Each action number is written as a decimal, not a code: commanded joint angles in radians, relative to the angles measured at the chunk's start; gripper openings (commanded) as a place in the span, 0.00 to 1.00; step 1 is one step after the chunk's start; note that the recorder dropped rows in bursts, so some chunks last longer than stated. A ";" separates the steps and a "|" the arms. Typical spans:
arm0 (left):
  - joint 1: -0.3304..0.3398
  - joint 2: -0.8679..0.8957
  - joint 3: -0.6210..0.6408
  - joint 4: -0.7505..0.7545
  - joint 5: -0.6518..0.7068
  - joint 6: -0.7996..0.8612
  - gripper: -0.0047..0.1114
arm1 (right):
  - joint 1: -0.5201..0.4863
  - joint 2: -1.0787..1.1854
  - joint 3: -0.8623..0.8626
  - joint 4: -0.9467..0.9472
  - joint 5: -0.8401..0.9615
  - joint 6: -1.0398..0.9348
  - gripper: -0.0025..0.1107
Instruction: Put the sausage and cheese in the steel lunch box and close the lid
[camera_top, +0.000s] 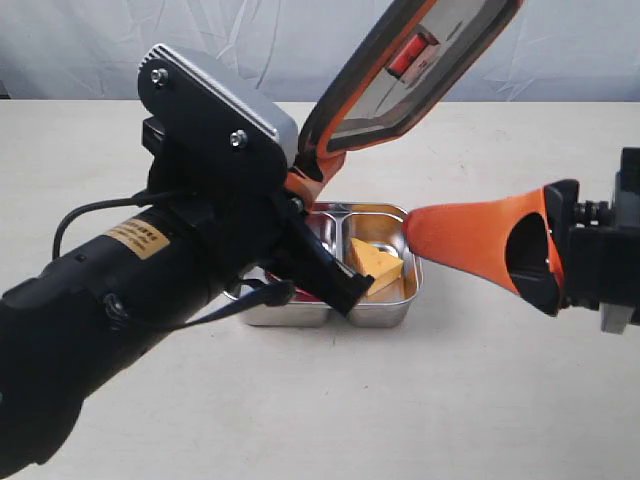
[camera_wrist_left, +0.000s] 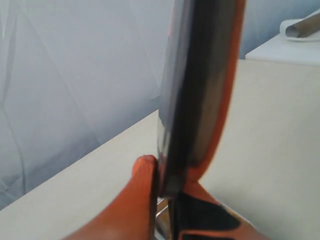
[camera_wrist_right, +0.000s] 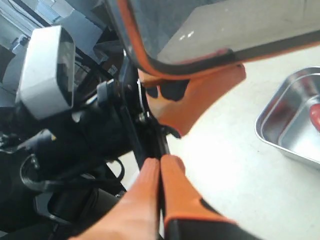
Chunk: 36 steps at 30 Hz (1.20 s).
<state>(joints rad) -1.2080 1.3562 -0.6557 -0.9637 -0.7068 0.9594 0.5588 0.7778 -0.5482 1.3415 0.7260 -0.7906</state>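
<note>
The steel lunch box (camera_top: 386, 314) sits mid-table. The yellow cheese (camera_top: 374, 264) lies in its right compartment. A red sliver of the sausage (camera_wrist_right: 315, 115) shows in the other compartment, mostly hidden behind the left arm in the exterior view. My left gripper (camera_top: 312, 170) is shut on a corner of the dark lid (camera_top: 410, 70), holding it tilted up above the box's back edge, orange seal facing the camera. The lid (camera_wrist_left: 200, 100) appears edge-on between the left fingers (camera_wrist_left: 145, 200). My right gripper (camera_top: 413, 229) is shut and empty, its tips (camera_wrist_right: 161, 163) pointing at the box's right side.
The left arm's black body (camera_top: 150, 290) fills the front left and hides the box's left compartment. A pale cloth backdrop (camera_top: 120, 50) runs behind the table. A white block with a metal tube (camera_wrist_left: 300, 30) stands off the table's far edge.
</note>
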 joint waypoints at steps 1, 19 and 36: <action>0.000 -0.042 -0.007 -0.154 -0.004 0.228 0.04 | 0.001 -0.062 0.004 -0.165 -0.045 0.186 0.01; 0.000 -0.064 -0.007 -0.434 -0.020 0.636 0.04 | 0.001 -0.130 0.004 -0.399 -0.223 0.638 0.02; 0.000 -0.064 -0.007 -0.581 -0.127 1.059 0.04 | 0.001 -0.038 0.004 -0.184 -0.216 0.693 0.56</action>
<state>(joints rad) -1.2080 1.3018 -0.6557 -1.5228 -0.7936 1.9630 0.5588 0.7377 -0.5482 1.1006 0.5145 -0.1008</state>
